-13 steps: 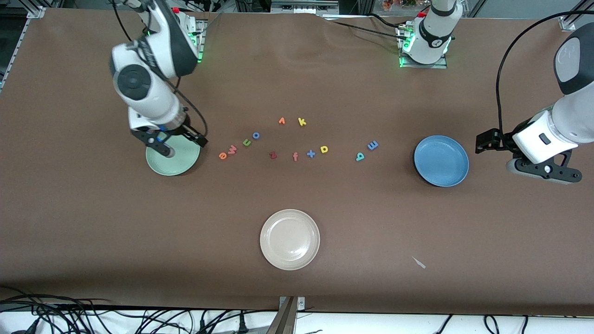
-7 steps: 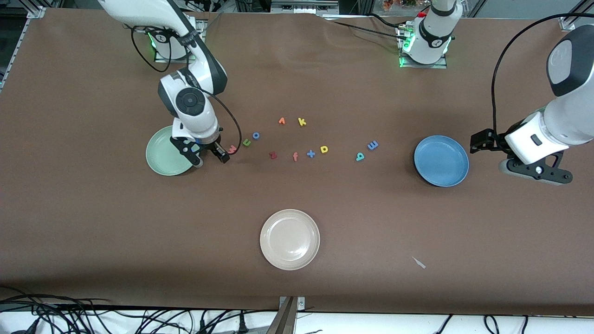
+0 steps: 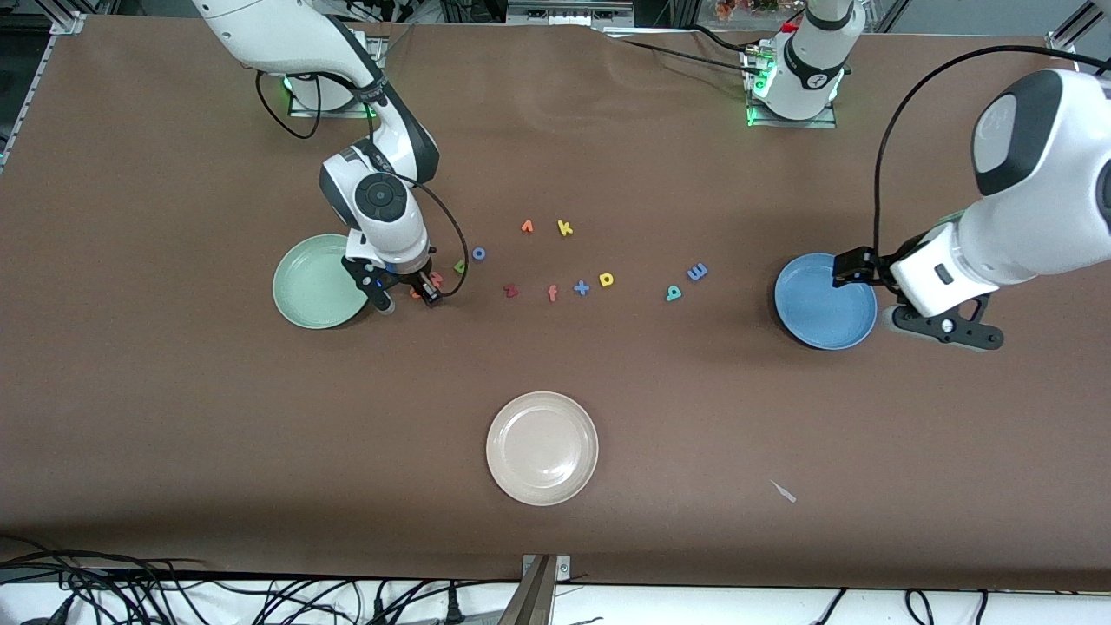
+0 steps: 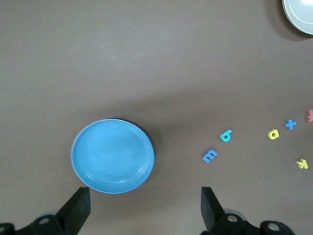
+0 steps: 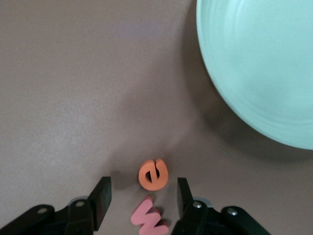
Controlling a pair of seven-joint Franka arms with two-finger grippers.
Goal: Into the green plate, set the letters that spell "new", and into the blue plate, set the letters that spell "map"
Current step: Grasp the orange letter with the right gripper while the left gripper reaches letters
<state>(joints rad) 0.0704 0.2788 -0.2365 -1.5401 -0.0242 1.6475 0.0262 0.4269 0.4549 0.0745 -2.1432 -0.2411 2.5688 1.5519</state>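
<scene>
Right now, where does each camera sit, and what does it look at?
Front view: high across the table, facing both arms and bases.
Left wrist view: looks down on the blue plate; left gripper fingers show.
Right wrist view: looks down on the orange e beside the green plate; right gripper fingers show.
Shared: front view shows both plates.

We see the whole table (image 3: 174,417) from 1 high camera facing the 2 arms, whose bases stand along the top of that view. The left wrist camera looks straight down from well above, taking in the blue plate (image 4: 112,156), the blue m (image 4: 209,156) and the teal p (image 4: 225,135), which the front view also shows toward the left arm's end. The right wrist camera looks down from close over the orange e (image 5: 153,175), the coral w (image 5: 149,223) and the green plate (image 5: 264,68), shared with the front view.
</scene>
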